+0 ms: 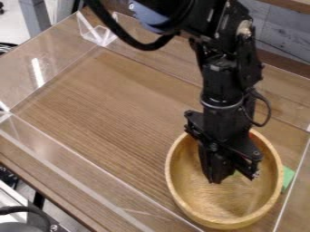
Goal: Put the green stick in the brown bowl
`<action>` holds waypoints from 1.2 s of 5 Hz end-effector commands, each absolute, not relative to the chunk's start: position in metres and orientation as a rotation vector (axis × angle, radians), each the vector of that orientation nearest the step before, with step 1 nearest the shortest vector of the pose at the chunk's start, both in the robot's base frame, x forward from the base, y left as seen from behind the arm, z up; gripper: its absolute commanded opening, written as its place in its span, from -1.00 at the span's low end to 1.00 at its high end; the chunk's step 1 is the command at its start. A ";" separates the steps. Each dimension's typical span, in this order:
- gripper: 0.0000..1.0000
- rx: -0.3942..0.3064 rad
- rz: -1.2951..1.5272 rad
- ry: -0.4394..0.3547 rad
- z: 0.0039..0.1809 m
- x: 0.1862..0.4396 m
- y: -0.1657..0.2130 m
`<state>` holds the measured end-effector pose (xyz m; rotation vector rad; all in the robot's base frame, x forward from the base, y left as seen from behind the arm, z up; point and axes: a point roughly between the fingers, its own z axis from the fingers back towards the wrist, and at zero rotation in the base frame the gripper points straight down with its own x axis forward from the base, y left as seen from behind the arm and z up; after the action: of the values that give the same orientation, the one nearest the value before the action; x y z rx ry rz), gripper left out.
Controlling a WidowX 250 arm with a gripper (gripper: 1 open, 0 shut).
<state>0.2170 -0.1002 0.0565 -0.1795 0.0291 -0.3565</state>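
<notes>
The brown bowl (194, 195), wide, shallow and of light wood, sits at the near right of the table. My gripper (227, 170) points straight down into it, with its dark fingertips low over the middle of the bowl's floor. The dark fingers blend together, so I cannot make out the gap between them. No green stick shows at the fingertips; it is hidden behind the gripper or lies out of sight.
A clear plastic wall (72, 136) rings the wooden tabletop (109, 100). A small green patch (287, 177) shows at the bowl's right rim. The black arm (224, 63) rises from the bowl toward the upper left.
</notes>
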 end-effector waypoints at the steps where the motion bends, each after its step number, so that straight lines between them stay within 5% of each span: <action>1: 1.00 -0.190 -0.386 -0.009 0.070 0.217 -0.100; 6: 1.00 -0.176 -0.280 -0.133 0.131 0.245 -0.079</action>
<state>0.2380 -0.0782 0.1209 -0.1776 -0.0944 -0.2826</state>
